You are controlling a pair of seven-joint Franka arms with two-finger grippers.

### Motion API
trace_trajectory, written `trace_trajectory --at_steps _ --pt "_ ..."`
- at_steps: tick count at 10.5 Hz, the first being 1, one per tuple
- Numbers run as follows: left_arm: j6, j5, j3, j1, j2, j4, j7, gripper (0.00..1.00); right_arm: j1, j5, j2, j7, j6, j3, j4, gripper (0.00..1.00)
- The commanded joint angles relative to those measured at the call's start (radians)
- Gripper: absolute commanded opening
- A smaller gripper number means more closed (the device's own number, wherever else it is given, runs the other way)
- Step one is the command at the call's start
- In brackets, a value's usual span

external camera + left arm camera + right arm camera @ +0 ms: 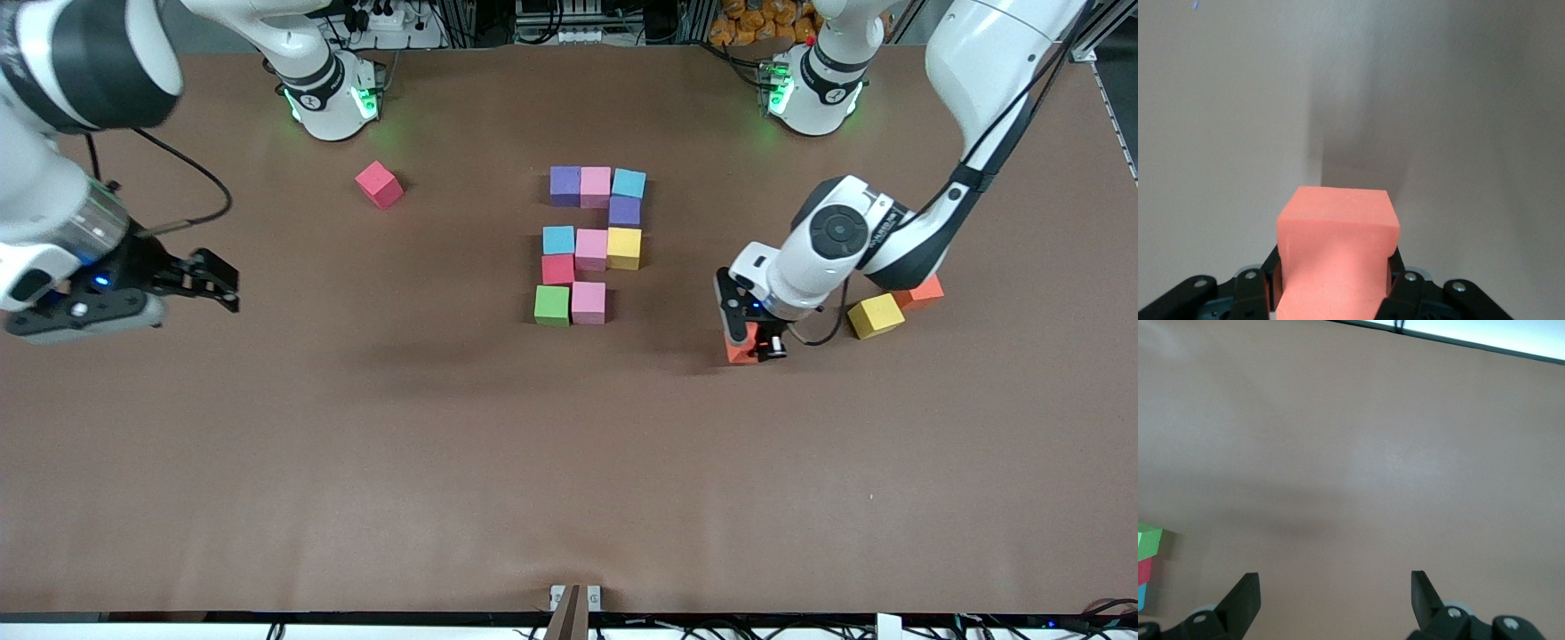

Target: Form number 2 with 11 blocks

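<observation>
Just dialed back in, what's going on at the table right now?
The left end effector is shut on an orange block, toward the left arm's end of the table. Ten blocks already form most of the number 2 in the middle; its bottom row has only two. A red block, a yellow block and another orange block lie loose. The right end effector is moving, open.

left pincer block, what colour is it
Orange: the block held in the left pincer shows best in the left wrist view.
</observation>
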Motion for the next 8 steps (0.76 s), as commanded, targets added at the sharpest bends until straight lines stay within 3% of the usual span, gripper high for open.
trace_trajectory --at_steps 1,3,6,8 --pt "-0.128 0.008 0.0 -0.07 0.051 0.112 -0.044 0.2 -0.003 0.023 -0.029 0.014 -0.096 -0.064 0.067 1.0" --pt "-0.248 0.008 0.005 -0.143 0.092 0.207 -0.094 0.2 -0.005 0.023 -0.029 0.041 -0.179 -0.103 0.139 1.0" --pt "-0.251 0.008 0.009 -0.167 0.111 0.227 -0.119 0.2 0.013 0.025 -0.025 0.03 -0.253 -0.178 0.207 1.0" --pt "-0.254 0.008 0.011 -0.223 0.125 0.241 -0.182 0.2 0.017 0.057 -0.026 0.029 -0.291 -0.176 0.205 1.0"
